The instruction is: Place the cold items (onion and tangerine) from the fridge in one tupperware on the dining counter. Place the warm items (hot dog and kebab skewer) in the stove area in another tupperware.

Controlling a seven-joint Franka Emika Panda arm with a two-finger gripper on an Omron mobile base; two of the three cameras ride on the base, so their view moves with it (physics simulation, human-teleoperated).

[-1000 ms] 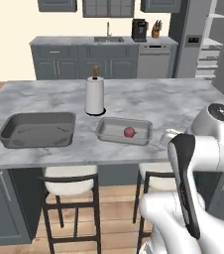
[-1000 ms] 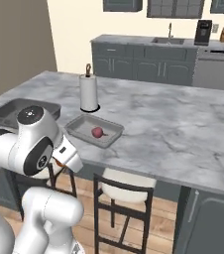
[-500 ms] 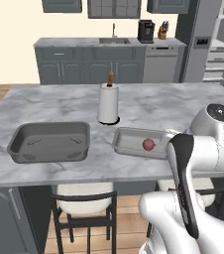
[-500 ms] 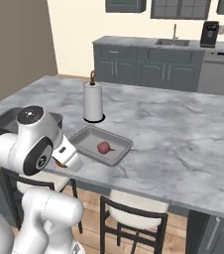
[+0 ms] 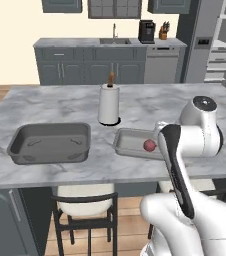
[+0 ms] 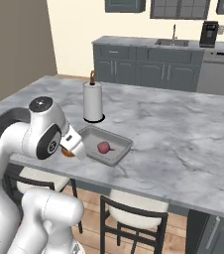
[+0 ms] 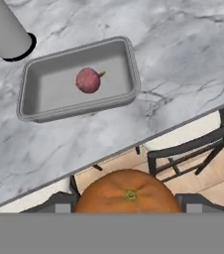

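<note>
My gripper [image 7: 128, 204] is shut on an orange tangerine [image 7: 128, 194], held off the counter's near edge above a stool. From the right base view the tangerine [image 6: 67, 153] peeks out by the hand [image 6: 72, 145]. A red onion [image 7: 88, 80] lies in the small grey tupperware [image 7: 74, 111] on the marble dining counter [image 7: 183, 59], ahead of the hand. The onion [image 5: 148, 145] and its tupperware [image 5: 125, 145] sit just left of my arm. A larger grey tupperware [image 5: 15, 150] stands empty further left. The hot dog and kebab skewer are out of view.
An upright paper towel roll [image 5: 109, 104] stands behind the small tupperware. Dark stools [image 5: 85, 210] are tucked under the counter's near edge. The fridge [image 5: 210, 45] stands at the back right, beside cabinets with a sink [image 5: 114, 41] and a coffee machine [image 5: 146, 31].
The base has driven, so the counter, tupperwares and paper towel roll have shifted right in the left base view. The arm has moved forward with the tangerine in the gripper.
</note>
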